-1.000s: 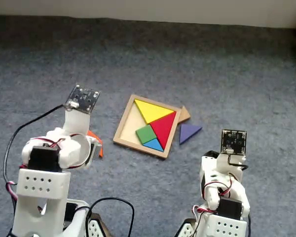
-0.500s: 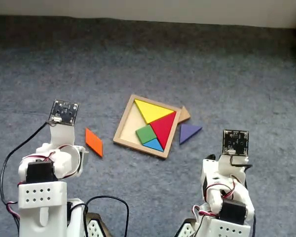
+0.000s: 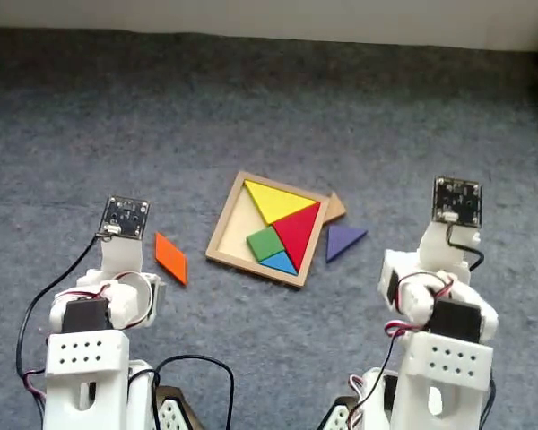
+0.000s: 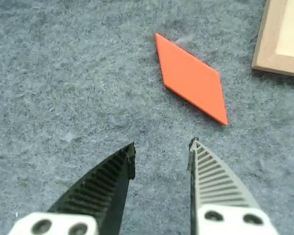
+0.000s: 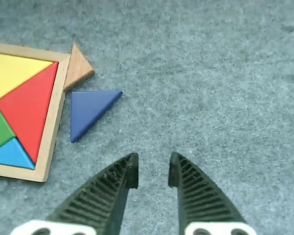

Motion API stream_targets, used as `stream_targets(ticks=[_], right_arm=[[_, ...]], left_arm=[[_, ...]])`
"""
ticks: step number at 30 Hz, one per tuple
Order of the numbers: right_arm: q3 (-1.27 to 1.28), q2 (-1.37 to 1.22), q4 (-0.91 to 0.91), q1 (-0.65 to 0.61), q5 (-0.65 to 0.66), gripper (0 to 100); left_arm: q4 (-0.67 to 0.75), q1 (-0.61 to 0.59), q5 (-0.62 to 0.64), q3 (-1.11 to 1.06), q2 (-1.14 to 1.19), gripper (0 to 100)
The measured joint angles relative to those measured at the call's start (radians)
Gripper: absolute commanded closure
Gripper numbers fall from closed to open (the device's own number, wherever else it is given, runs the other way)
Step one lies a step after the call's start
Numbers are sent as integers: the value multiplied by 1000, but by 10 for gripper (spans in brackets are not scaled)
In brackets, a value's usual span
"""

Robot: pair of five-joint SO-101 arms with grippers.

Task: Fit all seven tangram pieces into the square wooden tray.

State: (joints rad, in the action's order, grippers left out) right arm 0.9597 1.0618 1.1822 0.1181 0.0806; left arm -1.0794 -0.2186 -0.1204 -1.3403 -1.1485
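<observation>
Left end effector [image 4: 162,145] half-open, empty; best to straddle the orange parallelogram's [image 4: 191,92] narrow width squarely before closing.

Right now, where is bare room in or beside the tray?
Free: in the tray, the strip between its left wall and the yellow triangle and green square; the carpet beyond its far side. Crowded: its right edge, by the tan triangle and purple triangle.

The left arm [image 3: 97,309] and right arm [image 3: 439,305] are sitting folded low, the left gripper [image 4: 161,147] pointing downward with fingers parted, the right gripper [image 5: 153,169] likewise, parted more narrowly.
</observation>
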Motion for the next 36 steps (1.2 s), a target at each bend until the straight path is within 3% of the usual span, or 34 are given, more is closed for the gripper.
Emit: stream_targets(ticks=[8,16,24,36], right_arm=[[-176,-324,-20,-173,-63,800],[-201,-517,-218,-298,-66,800],[-204,-692,-404,-358,-66,800],[-460,-1042,-428,-356,-144,800]], left_arm=[[3,0,0,-3,0,814],[3,-26,0,-3,0,814],[29,-92,6,-3,0,814],[48,-92,8,-3,0,816]])
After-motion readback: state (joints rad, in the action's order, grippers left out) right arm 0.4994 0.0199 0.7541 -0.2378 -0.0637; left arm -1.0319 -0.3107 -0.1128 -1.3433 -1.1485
